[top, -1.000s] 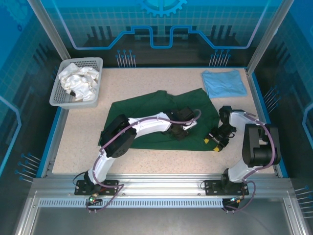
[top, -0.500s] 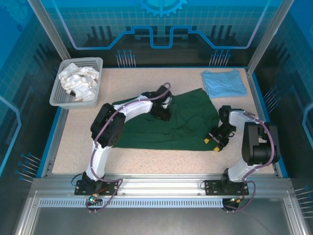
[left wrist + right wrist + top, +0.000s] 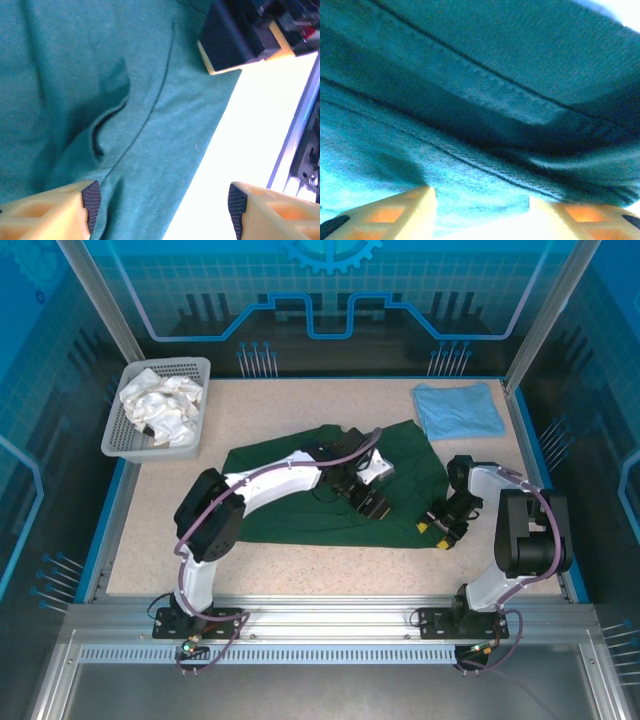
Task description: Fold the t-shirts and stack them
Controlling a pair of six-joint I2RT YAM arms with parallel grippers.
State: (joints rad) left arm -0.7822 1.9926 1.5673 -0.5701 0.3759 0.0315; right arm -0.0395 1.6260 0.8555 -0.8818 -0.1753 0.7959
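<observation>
green shirt [image 3: 300, 525] lies spread out and rumpled under the left claw [image 3: 368, 498]. left arm [image 3: 270, 485] stretches forward-right across it, claw wide, nothing between the fingers. right arm [image 3: 525, 530] is folded back, right claw [image 3: 443, 528] low at the shirt's hem; can't tell its grip. blue shirt [image 3: 458, 410] is folded, well beyond the right claw.

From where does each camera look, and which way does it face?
Top external: high behind the arm bases, looking down on the table; both arms show, the left end effector above the dark green t-shirt, the right end effector at its edge.
Left wrist: on the left arm, looking down at the shirt; its own fingertips show, wide apart.
Right wrist: on the right arm, close against the shirt's hem; its own fingertips show.
Shared: left wrist and top views both show the right end effector.
</observation>
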